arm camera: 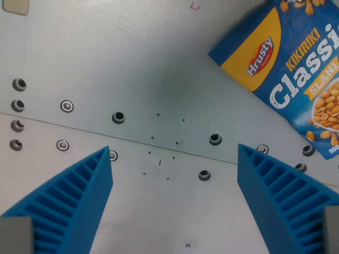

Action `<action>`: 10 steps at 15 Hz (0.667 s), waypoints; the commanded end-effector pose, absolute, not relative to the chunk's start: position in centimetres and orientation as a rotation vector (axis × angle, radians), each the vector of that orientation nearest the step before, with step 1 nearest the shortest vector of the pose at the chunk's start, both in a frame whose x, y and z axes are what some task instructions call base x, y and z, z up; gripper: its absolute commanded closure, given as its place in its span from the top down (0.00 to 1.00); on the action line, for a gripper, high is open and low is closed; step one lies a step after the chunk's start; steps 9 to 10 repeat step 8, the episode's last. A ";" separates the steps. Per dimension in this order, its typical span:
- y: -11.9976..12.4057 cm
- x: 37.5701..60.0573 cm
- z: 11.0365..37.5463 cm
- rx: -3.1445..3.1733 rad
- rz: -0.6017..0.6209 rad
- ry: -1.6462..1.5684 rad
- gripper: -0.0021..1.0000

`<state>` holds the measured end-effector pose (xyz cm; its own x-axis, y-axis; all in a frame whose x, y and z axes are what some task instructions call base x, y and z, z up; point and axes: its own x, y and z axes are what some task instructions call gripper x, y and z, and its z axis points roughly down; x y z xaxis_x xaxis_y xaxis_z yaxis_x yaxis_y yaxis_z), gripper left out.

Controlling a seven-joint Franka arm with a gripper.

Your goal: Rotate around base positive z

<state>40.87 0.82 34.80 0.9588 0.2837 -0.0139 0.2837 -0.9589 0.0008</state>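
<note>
My gripper [174, 152] is open and empty. Its two blue ribbed fingers [79, 196] rise from the bottom corners of the wrist view, wide apart, above a grey metal table [132, 58]. A blue and yellow peanut snack bag [294, 74], printed "Hrusty Kikiriki Classic", lies flat at the upper right of the wrist view, cut off by the frame edge. The bag is apart from the fingers, beyond the right one.
The table has a seam running from the left edge down to the right, with several bolt holes [117, 117] and screws along it. A beige patch [15, 6] sits at the top left corner.
</note>
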 end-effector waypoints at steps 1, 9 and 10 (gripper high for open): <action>0.8 40.8 35.0 3.053 -0.011 0.705 1.00; 0.8 40.8 35.0 3.016 -0.011 0.847 1.00; 0.8 40.8 35.0 3.016 -0.011 0.847 1.00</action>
